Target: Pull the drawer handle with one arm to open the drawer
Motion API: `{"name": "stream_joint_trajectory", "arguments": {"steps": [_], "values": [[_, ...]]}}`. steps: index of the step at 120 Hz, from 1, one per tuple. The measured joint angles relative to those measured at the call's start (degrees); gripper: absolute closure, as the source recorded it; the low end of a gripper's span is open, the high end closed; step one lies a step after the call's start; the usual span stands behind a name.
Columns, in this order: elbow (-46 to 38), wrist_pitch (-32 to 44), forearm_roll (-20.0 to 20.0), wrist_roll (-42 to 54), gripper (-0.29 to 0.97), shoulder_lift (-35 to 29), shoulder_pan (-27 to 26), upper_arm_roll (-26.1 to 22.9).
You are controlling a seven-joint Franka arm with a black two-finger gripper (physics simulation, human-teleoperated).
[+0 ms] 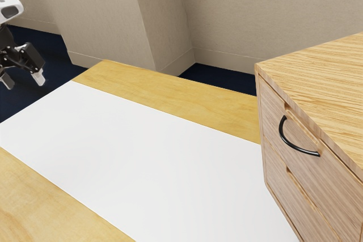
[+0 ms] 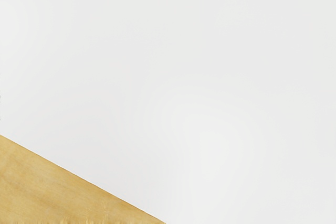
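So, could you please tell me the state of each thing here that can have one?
Gripper: open, empty, well apart from the cabinet.
Top drawer: shut.
Handle: untouched.
Bottom drawer: shut.

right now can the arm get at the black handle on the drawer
Probably yes: the open jaws hang far off at the exterior view's left, but only bare white tabletop lies between them and the handle.
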Motion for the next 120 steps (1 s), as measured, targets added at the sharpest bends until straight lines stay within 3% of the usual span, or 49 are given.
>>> {"name": "stream_joint_trajectory", "arguments": {"steps": [23, 30, 39, 54, 72, 87, 108, 120], "values": [[0.27, -0.06, -3.50, 0.00, 0.02, 0.05, 0.11, 3.25], [7.68, -1.56, -3.54, -0.29, 0.02, 0.63, -0.17, 2.77], [16.09, -3.80, -3.20, -2.36, 0.02, 1.34, -0.20, -2.23], [18.36, -4.13, -3.71, -10.74, 0.02, 4.66, -1.59, -12.37], [15.13, 0.44, -12.53, -19.70, 0.02, 4.94, -1.57, -13.12], [3.06, 7.72, -18.40, -25.38, 0.02, -1.00, -0.29, -13.38], [-3.91, 14.78, -20.83, -34.20, 0.03, -5.03, -0.28, -20.01], [-6.79, 16.66, -19.38, -40.12, 0.03, -8.03, -0.76, -24.88]]}}
